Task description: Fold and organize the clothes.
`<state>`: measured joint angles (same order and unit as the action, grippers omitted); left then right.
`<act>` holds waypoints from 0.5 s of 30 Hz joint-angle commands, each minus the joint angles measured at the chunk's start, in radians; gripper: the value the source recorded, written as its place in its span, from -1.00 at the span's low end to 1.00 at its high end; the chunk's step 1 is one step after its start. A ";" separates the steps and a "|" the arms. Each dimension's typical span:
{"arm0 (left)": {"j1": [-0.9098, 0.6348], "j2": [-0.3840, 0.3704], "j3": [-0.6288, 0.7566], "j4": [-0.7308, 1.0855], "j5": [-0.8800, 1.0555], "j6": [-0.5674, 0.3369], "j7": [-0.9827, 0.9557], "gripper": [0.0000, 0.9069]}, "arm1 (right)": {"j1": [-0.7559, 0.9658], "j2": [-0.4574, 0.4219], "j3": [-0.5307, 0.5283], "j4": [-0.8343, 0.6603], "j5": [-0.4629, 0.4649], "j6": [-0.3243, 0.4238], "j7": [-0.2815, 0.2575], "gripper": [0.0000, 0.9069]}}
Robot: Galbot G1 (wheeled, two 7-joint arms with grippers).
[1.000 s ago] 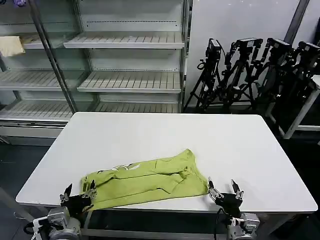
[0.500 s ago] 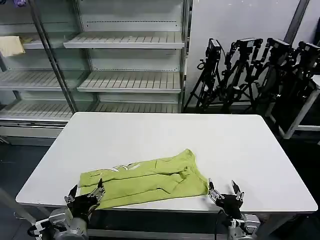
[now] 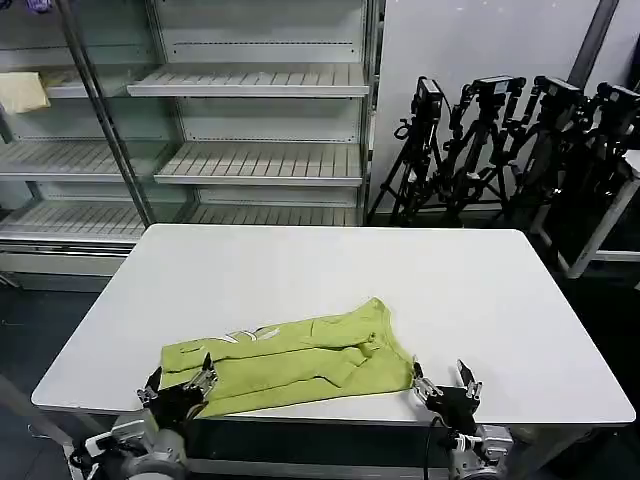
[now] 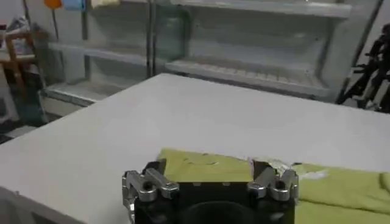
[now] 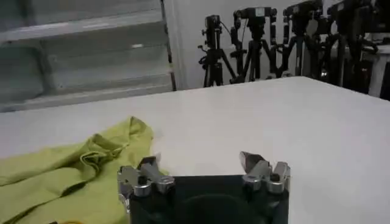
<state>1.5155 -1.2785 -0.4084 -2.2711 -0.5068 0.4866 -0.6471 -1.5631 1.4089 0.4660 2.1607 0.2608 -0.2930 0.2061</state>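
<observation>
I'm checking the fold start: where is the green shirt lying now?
In the head view, the green shirt lies crumpled at the table's near edge, left of centre, between the left pincer and right pincer.

Bright, even overhead light washes the white table (image 3: 300, 270), shadows are faint, and both wrist views look soft.

Both hands (image 3: 180, 380) (image 3: 441, 382) low, fingers spread.
</observation>
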 commanded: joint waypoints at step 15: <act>-0.094 -0.037 0.025 0.238 0.098 -0.062 -0.004 1.00 | -0.010 0.020 0.002 0.003 -0.007 0.001 0.000 1.00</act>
<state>1.4409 -1.3059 -0.3916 -2.0999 -0.4301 0.4357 -0.6506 -1.5723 1.4244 0.4680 2.1623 0.2545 -0.2917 0.2055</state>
